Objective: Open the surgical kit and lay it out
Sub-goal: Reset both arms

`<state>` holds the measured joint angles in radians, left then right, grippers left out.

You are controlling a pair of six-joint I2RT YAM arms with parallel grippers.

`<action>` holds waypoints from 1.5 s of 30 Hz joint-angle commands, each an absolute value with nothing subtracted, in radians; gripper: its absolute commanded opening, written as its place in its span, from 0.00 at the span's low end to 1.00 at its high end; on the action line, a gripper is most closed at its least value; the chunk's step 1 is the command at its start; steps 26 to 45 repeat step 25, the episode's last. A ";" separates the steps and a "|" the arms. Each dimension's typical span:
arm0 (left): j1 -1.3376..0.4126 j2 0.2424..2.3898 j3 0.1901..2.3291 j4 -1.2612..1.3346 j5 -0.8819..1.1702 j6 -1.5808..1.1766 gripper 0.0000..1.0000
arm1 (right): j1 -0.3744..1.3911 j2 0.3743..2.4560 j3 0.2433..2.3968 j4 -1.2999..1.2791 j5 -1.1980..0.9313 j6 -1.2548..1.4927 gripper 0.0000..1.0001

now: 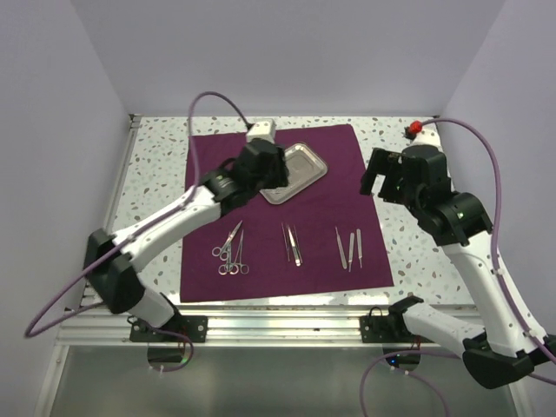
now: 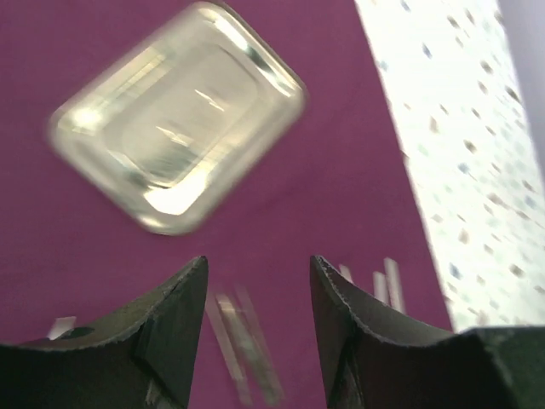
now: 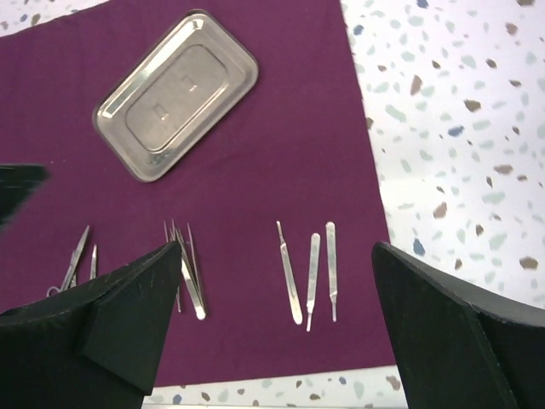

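Since the dark purple cloth (image 1: 343,187) lies spread flat on the speckled desk (image 1: 161,165) and everything sits out on it, the laying-out step looks close to finished. The steel tray (image 3: 176,95) rests at a slant on the far middle of the cloth, bare inside, shiny with rounded corners and a shallow raised rim. Nearer the arms the slim silver instruments form a row of three groups, well apart from each other: ring-handled pieces (image 1: 231,252) on the left, tweezers (image 3: 187,277) in the middle, and three thin straight handles (image 3: 311,273) on the right. The ringed pieces are too small to tell scissors from forceps.

The left tool (image 2: 258,268) hovers above the cloth near the tray, jaws parted, grasping nothing, though that view is blurred. The right tool (image 3: 277,251) hangs over the cloth's right side, spread wide and likewise released.

What remains is probably tidying: squaring the tray to the cloth's edges, if wanted, calls for a pinch on its thin rim, which may slip. Otherwise, both arms lift away.
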<state>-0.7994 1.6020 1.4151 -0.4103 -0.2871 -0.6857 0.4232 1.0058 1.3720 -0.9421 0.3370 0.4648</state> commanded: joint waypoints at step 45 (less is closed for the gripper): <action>-0.442 1.094 0.991 -0.120 -0.362 -0.011 0.79 | 0.422 1.019 1.384 -0.742 0.175 0.301 0.98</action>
